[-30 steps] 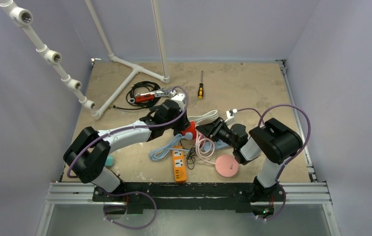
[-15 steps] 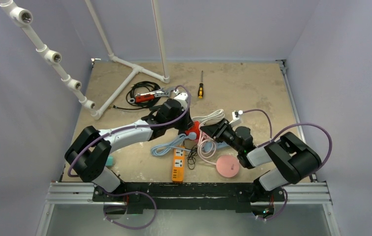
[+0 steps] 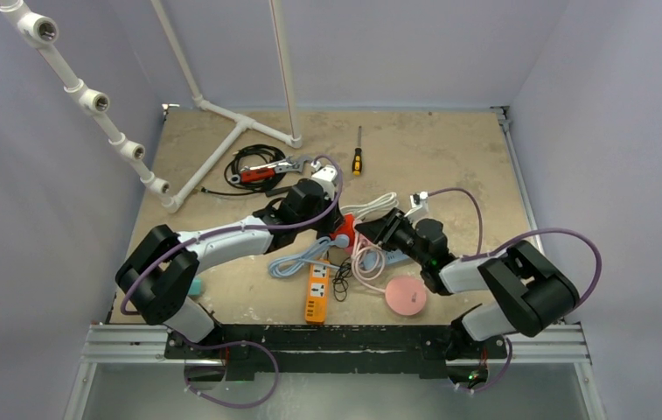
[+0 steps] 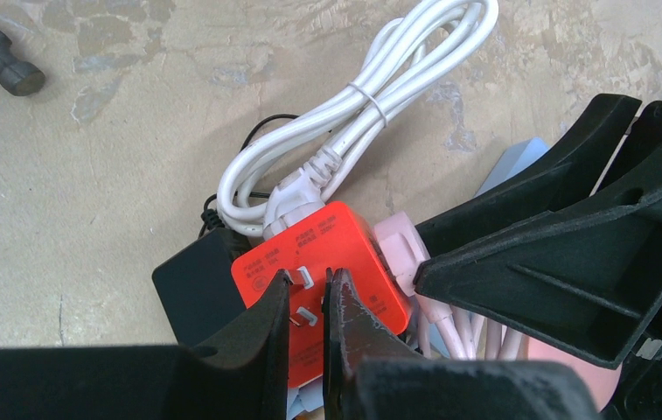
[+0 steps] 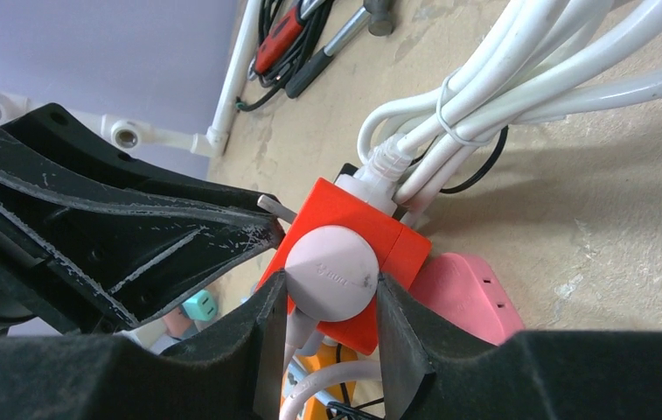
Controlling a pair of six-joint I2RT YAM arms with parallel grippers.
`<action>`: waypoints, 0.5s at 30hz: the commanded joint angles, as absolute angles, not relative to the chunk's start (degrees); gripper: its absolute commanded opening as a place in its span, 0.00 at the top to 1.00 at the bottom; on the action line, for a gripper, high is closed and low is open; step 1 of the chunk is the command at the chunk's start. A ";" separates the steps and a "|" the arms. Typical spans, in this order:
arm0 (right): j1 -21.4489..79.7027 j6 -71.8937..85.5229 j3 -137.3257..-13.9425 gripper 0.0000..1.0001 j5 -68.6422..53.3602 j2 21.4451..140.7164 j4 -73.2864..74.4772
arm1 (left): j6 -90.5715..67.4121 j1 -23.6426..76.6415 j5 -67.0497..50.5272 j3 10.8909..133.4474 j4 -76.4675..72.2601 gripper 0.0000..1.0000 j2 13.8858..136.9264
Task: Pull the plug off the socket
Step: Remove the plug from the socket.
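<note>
Elbow swung wider, the right gripper [image 5: 327,293] clamps the pale pink plug [image 5: 331,262], opposite the left gripper [image 4: 308,302] (shut on the red socket [image 4: 344,245] by a prong).

Looking steeply down from high at the near edge, over the whole table [image 3: 449,149]. Shot close from both wrists, facing from opposite sides onto one orange-red socket cube [image 4: 344,254].

dark print on orange socket cube [image 4: 336,241], faint mark on plug [image 5: 331,271], both unreadable
</note>
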State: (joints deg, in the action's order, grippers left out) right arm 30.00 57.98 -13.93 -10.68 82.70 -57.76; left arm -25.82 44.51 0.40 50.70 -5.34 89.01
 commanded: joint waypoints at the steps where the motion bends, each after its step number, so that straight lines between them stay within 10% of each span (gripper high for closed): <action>1: 30.10 57.12 -17.79 0.91 -11.86 83.11 -65.30 | -21.80 45.64 3.44 49.59 -4.64 1.00 88.51; 15: 30.08 60.79 -19.62 0.66 -14.95 92.59 -69.40 | -22.58 46.32 2.71 49.79 -4.65 1.00 90.21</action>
State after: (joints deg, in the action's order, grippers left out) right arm 29.82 59.70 -16.86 -12.99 90.83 -62.00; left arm -24.34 45.19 4.62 50.61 -4.86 89.27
